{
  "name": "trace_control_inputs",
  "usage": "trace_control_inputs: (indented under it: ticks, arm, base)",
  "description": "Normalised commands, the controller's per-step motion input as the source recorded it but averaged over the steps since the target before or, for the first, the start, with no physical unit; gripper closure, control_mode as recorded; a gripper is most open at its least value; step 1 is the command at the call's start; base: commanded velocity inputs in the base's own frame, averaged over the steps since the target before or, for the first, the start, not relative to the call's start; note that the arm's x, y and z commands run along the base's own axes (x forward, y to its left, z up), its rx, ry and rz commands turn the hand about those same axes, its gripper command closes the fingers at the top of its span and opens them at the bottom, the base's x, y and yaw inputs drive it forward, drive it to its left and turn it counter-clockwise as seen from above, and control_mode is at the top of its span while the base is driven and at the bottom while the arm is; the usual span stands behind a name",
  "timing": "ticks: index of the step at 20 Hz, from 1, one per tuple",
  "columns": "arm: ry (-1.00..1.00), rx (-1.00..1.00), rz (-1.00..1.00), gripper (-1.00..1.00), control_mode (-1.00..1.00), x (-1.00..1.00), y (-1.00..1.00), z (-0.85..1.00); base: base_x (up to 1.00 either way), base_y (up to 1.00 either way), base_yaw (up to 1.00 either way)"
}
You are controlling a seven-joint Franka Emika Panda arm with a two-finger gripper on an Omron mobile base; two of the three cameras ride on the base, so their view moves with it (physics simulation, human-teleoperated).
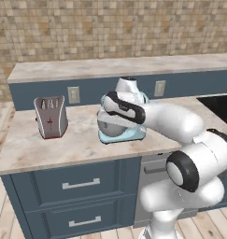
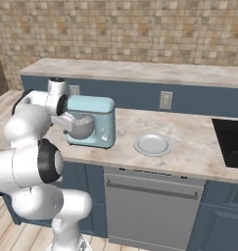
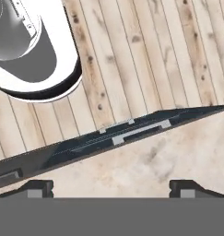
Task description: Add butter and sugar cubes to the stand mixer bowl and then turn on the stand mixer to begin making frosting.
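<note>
On the counter, stand mixer (image 2: 91, 121) — arm crossing its front, white plate (image 2: 152, 144) beside, jaws released

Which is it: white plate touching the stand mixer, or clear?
Apart. The right base view shows a strip of bare counter between the stand mixer and the white plate.

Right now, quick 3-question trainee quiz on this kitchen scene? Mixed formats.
1. True or false: the gripper is open.
2. The white plate lies on which side of the stand mixer in the right base view: A left, B right, C behind?
3. Fill in: the grey appliance beside the mixer carries ___ markings.

Key: 1 true; 2 B; 3 red.
</note>
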Motion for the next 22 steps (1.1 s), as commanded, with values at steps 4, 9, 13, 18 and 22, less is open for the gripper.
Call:
trace_control_inputs:
  ticks: [4, 9, 13, 18, 22]
  arm:
    - [-0.36, -0.03, 0.04, -1.00, -1.00, -1.00, -0.37, 0.52]
    - [-0.31, -0.14, 0.00, -1.00, -1.00, -0.66, -0.30, 0.13]
    - [-0.25, -0.25, 0.00, -1.00, -1.00, -0.01, -0.19, 0.00]
    - [-0.13, -0.25, 0.00, -1.00, -1.00, 0.00, -0.30, 0.00]
    - [-0.03, -0.19, 0.01, -1.00, -1.00, 0.00, -0.43, 0.01]
  base:
    - [0.00, 0.00, 0.00]
    - [0.00, 0.00, 0.00]
    - [0.00, 0.00, 0.00]
    - [0.00, 0.00, 0.00]
    - [0.00, 0.00, 0.00]
